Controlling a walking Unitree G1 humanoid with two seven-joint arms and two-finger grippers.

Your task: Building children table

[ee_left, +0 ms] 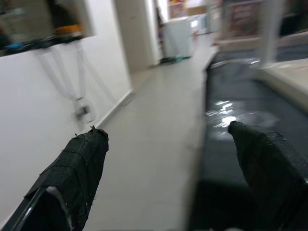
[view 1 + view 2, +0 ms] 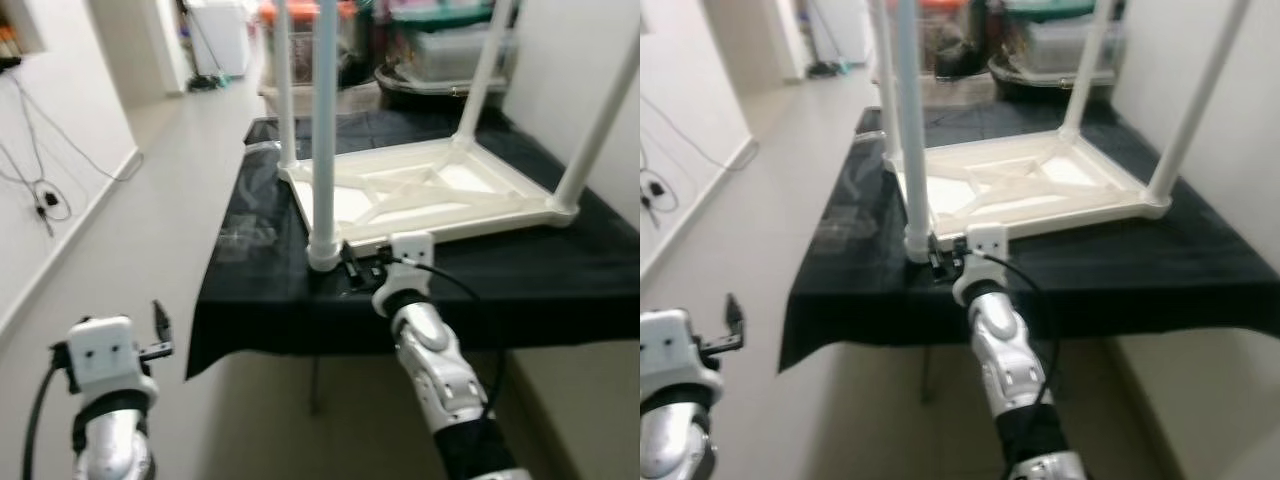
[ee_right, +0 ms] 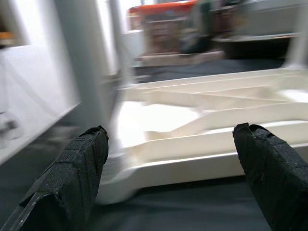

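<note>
So the white kids' table [image 2: 420,195] is sitting upside down on a black-covered bench [image 2: 560,270], legs sticking straight up. It takes up the middle and 1 o'clock part of the head view. The near leg [image 2: 324,130] is at about 9 o'clock from the right gripper [image 3: 171,159], which is right up at that corner of the table, just beside the leg's base. In the right wrist view its fingers [image 3: 72,178] are spread wide with nothing between them, and the tabletop edge sits just ahead. The left gripper [image 1: 168,168] hangs down at 8 o'clock, off the bench and over the floor [image 2: 150,220], also wide apart and holding nothing. Storage bins [image 2: 440,50] are stacked way back at 12 o'clock. The wrist views are a bit blurry.
</note>
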